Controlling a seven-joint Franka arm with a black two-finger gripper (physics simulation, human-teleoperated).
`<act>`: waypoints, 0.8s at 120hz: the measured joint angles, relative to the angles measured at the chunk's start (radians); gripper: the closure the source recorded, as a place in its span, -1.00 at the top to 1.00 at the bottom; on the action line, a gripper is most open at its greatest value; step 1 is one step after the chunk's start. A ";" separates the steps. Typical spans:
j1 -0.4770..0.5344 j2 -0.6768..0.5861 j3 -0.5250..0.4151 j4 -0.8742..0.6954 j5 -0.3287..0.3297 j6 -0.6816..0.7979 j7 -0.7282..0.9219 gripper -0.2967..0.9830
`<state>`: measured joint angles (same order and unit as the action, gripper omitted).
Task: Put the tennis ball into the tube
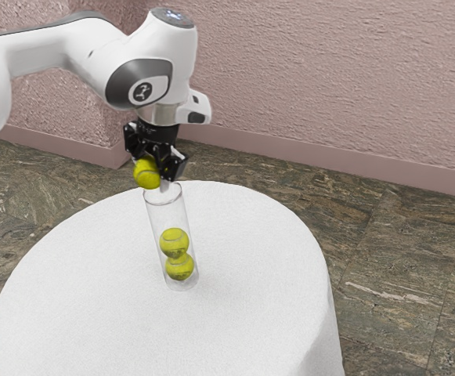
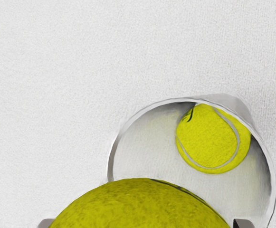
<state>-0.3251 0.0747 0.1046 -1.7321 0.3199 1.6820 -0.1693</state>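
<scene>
Yellow-green felt tennis ball [image 1: 144,175]: gripped in my black two-finger gripper [image 1: 156,175], fingers parted to ball width. It's above the clear cylindrical tube [image 1: 167,215], overlapping part of the mouth in wrist view. Two matching balls [image 1: 174,241] stacked inside; tube stands on round white table [image 1: 250,266].

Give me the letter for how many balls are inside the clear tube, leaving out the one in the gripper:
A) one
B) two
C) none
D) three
B: inside the clear tube, an upper ball sits on a lower ball, while the held ball is outside it, in the gripper.
</scene>
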 joint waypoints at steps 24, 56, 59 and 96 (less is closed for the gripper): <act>-0.004 0.000 -0.011 0.003 0.000 -0.020 -0.043 -0.03; -0.032 -0.008 -0.004 0.007 0.000 -0.053 -0.094 -0.05; -0.035 -0.008 -0.003 0.008 0.004 -0.054 -0.096 -0.05; -0.010 0.011 0.062 0.007 0.045 0.075 -0.052 -0.04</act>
<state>-0.3348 0.0853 0.1666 -1.7248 0.3653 1.7571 -0.2216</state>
